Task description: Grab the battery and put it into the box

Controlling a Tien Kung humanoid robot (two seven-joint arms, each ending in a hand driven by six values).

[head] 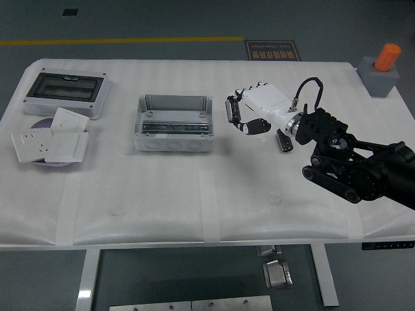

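The robot's white five-fingered right hand point(254, 110) grasps a small black battery point(231, 109) above the white desk point(194, 194), just right of the open grey plastic box point(174, 123), mid-desk.

The right hand point(254, 110) hangs at three o'clock of the open grey box point(174, 122), with bare white table point(214, 194) between them and nothing blocking that gap. The box's walls stand upright around its open top. At nine o'clock, well apart, lie a lidded enclosure point(65, 92) and white switch plates point(50, 142).
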